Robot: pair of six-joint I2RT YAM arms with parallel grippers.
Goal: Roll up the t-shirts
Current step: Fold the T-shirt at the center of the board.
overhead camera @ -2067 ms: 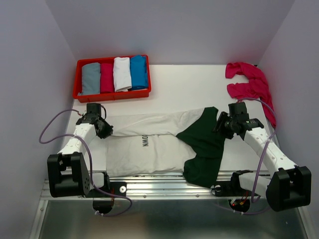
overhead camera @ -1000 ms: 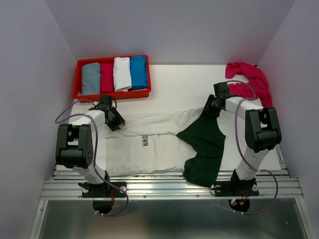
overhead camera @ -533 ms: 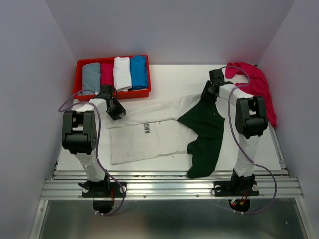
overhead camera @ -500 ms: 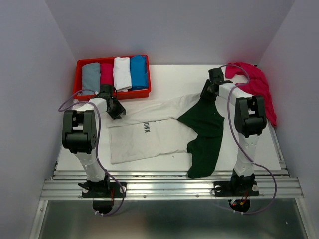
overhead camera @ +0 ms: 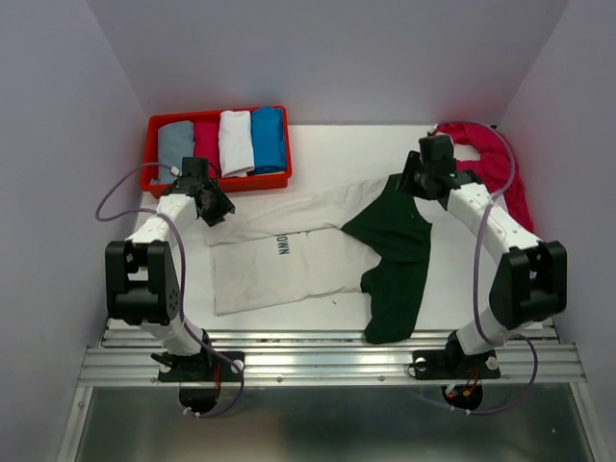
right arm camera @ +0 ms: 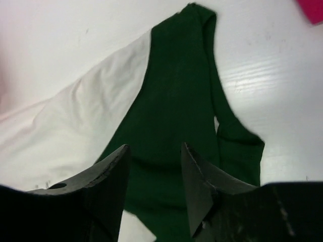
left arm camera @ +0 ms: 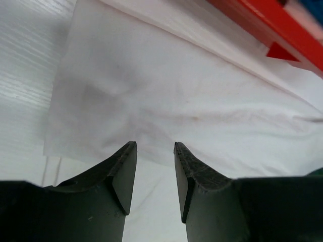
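Note:
The cream-white t-shirt lies folded lengthwise across the table, its dark green sleeve trailing toward the near edge on the right. My left gripper hovers over the shirt's left end; in the left wrist view that gripper is open above the white cloth, with nothing between the fingers. My right gripper is at the shirt's far right corner; in the right wrist view it is open over the green sleeve. Magenta-pink t-shirts lie heaped at the back right.
A red tray at the back left holds several rolled shirts: grey, magenta, white and blue. Its edge lies just beyond the left gripper. A corner of the pink heap shows in the right wrist view. Walls enclose the table on three sides.
Both arms carried the cream shirt's far edge away from the near edge of the table; the shirt now lies further back. The right arm has since risen a little.

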